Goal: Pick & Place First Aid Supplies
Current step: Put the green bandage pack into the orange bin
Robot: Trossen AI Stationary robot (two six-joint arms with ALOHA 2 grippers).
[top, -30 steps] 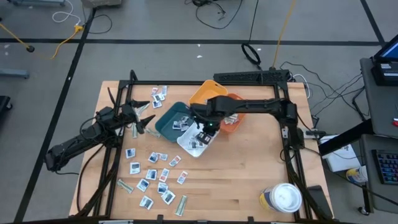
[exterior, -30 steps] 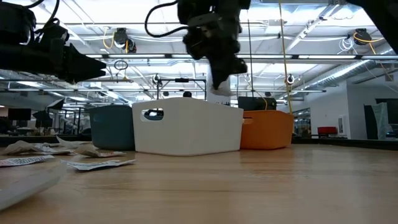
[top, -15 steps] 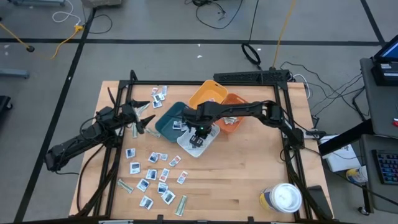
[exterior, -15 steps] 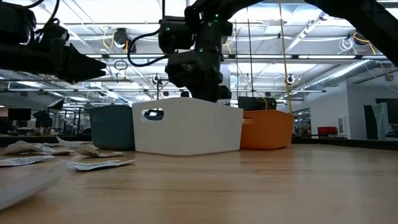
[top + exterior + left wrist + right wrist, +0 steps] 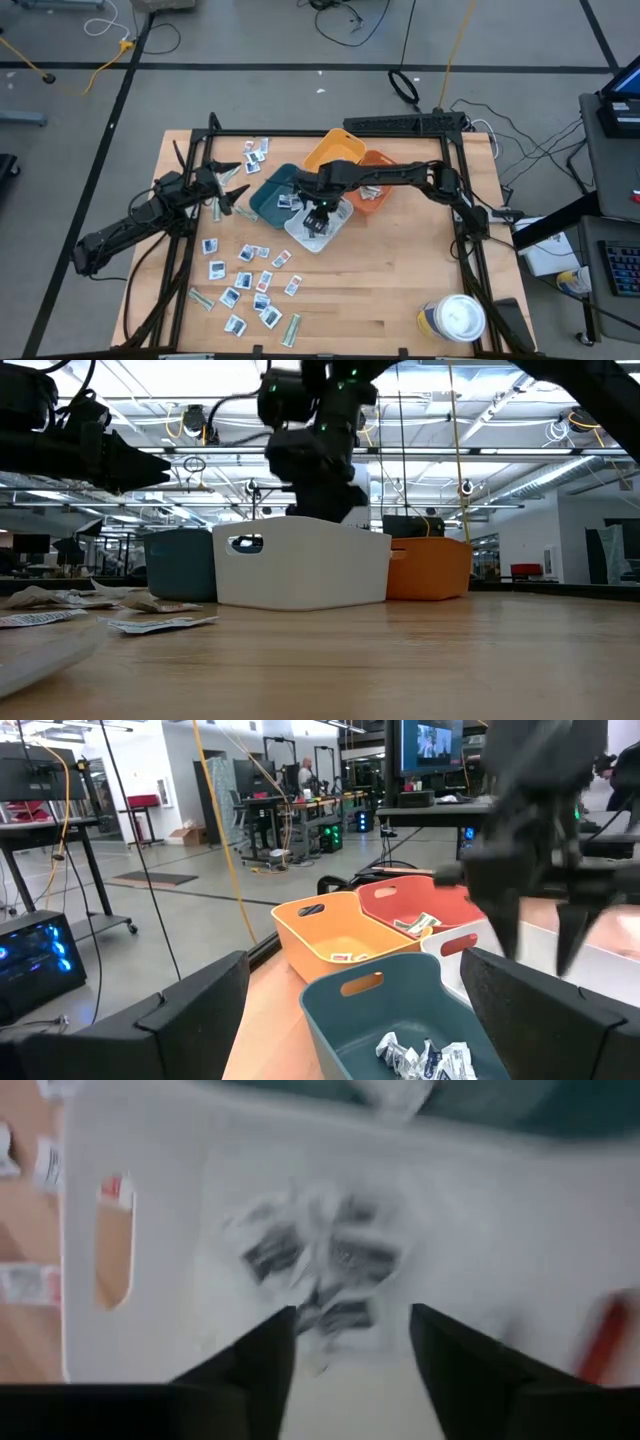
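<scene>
Small white packets (image 5: 250, 280) and grey-green strips (image 5: 292, 328) lie flat on the table's near-left part, with more packets (image 5: 255, 150) by the far edge. Other packets lie in the white bin (image 5: 335, 232) as a heap (image 5: 320, 1270), and in the teal bin (image 5: 425, 1055). My right gripper (image 5: 318, 212) (image 5: 350, 1325) hangs open just above the white bin, fingers pointing down, with nothing between them. My left gripper (image 5: 228, 192) (image 5: 358, 960) waits open above the table, left of the teal bin.
Teal (image 5: 268, 195), white, yellow (image 5: 335, 150) and orange (image 5: 378, 198) bins stand clustered at the table's middle far part. A round white-lidded tub (image 5: 460, 318) sits near the near-right corner. Bare wood (image 5: 390, 280) lies between the bins and the tub.
My right gripper has moved toward the table's left across the white bin and come down close to its rim, then risen slightly. The left arm has kept still.
</scene>
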